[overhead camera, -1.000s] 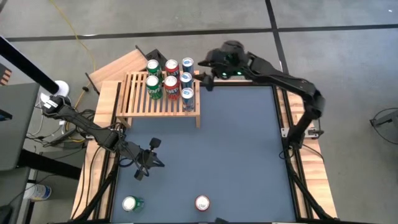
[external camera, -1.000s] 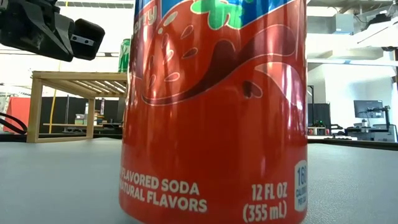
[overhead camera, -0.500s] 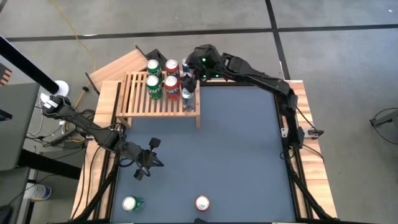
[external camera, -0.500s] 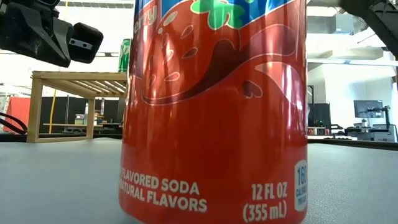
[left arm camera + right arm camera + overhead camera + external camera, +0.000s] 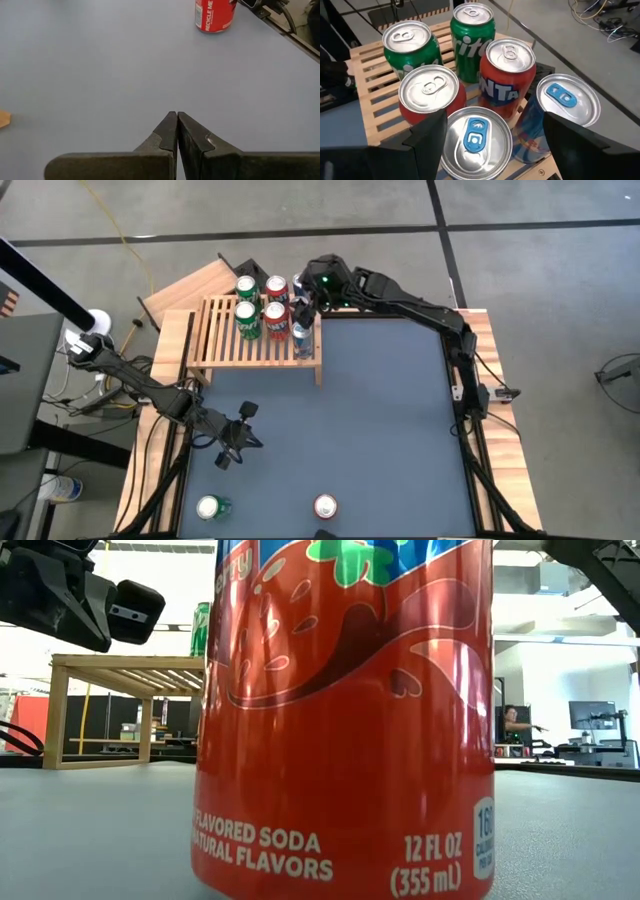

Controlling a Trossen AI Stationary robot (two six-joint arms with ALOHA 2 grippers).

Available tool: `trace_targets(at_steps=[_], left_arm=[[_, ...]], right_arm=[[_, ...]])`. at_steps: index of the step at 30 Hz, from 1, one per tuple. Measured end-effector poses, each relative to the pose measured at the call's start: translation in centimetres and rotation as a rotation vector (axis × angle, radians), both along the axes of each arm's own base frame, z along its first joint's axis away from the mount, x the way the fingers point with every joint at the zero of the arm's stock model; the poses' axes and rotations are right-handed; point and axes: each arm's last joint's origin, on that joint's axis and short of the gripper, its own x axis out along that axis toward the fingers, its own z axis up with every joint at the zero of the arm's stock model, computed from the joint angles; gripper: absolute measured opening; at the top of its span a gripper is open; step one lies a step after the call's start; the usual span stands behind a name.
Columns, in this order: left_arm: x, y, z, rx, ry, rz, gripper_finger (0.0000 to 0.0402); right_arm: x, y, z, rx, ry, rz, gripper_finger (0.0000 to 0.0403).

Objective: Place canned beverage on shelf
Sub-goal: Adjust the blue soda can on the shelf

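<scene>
While my right tool (image 5: 303, 313) hangs over the shelf's (image 5: 222, 345) right end, its fingers (image 5: 427, 132) stand wide apart on either side of a blue-tabbed can (image 5: 476, 140) without clearly touching it. That can stands on the slats with six others: two green, two red, two more blue. My left tool (image 5: 176, 131) is pinched closed, empty, above the desk (image 5: 390, 430) near its left edge.

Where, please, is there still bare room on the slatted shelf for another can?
The shelf's left slats, beside the green cans, lie bare, as does the front strip. The right end is crowded: green, red and blue cans stand packed together, with the right gripper open over the blue ones.
</scene>
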Motion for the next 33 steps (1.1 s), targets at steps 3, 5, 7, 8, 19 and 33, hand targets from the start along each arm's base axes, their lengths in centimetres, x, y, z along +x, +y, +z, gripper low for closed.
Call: trace_targets(at_steps=[3, 5, 7, 8, 19, 33], left_arm=[[0.0, 0.0, 0.0, 0.000, 0.000, 0.000, 0.0000], [0.0, 0.0, 0.0, -0.002, 0.004, -0.005, 0.0000], [-0.1, 0.0, -0.1, -0.004, 0.011, -0.013, 0.0000], [-0.1, 0.0, -0.1, -0.006, 0.012, -0.016, 0.0000], [-0.1, 0.0, -0.1, -0.017, 0.016, -0.015, 0.0000], [-0.1, 0.0, -0.1, -0.013, 0.024, -0.014, 0.0000]], right_arm=[[0.0, 0.1, 0.0, 0.005, 0.004, 0.006, 0.0316], [0.1, 0.3, 0.0, 0.009, 0.000, 0.020, 0.0316], [0.2, 0.4, 0.0, 0.025, -0.007, 0.049, 0.0316], [0.2, 0.5, 0.0, 0.032, -0.008, 0.060, 0.0316], [0.1, 0.5, -0.3, 0.041, 0.015, 0.058, 0.0316], [0.4, 0.4, -1.1, 0.045, 0.023, 0.056, 0.0305]])
